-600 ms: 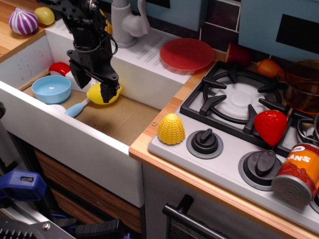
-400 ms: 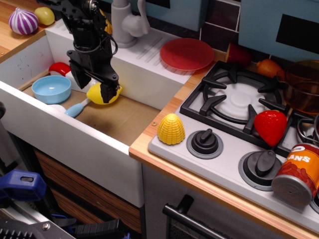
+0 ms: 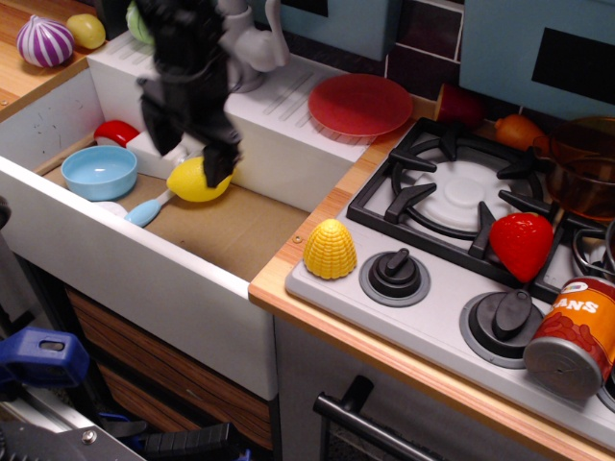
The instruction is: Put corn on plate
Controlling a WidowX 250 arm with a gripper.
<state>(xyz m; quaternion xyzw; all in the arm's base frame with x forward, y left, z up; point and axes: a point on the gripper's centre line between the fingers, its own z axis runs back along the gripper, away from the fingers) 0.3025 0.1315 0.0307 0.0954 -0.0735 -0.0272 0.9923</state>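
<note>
**Ana:** Jaws are hanging spread apart on the black gripper (image 3: 189,154), with the two fingers pointing down over the sink and nothing sitting between them. The whole arm is showing motion blur, so finer detail is escaping me.

**Ben:** What is lying under it?

**Ana:** One smooth yellow plastic lemon (image 3: 194,180) is resting on the brown sink floor, and one finger (image 3: 220,161) is overlapping the lemon's upper right edge; whether they are touching, I cannot tell. A light blue round plastic bowl (image 3: 99,171) is sitting at nine o'clock from the lemon, and a pale blue utensil handle (image 3: 148,208) is lying at about eight o'clock, just beside it.

**Ben:** And the task's object?

**Ana:** The small yellow ridged dome-shaped toy corn (image 3: 330,249) is standing upright at the front left corner of the grey stove panel, just beside the wooden counter edge, well apart from the gripper. A black stove knob (image 3: 395,275) is sitting at three o'clock from it.

**Ben:** Where is the target?

**Ana:** The flat round red plastic plate (image 3: 360,104) is lying on the white drainboard at roughly twelve o'clock from the corn, with nothing on it. A red toy strawberry (image 3: 521,244) is resting on the burner grate at three o'clock from the corn, and an orange tin can (image 3: 574,335) is lying at about four o'clock.
</note>
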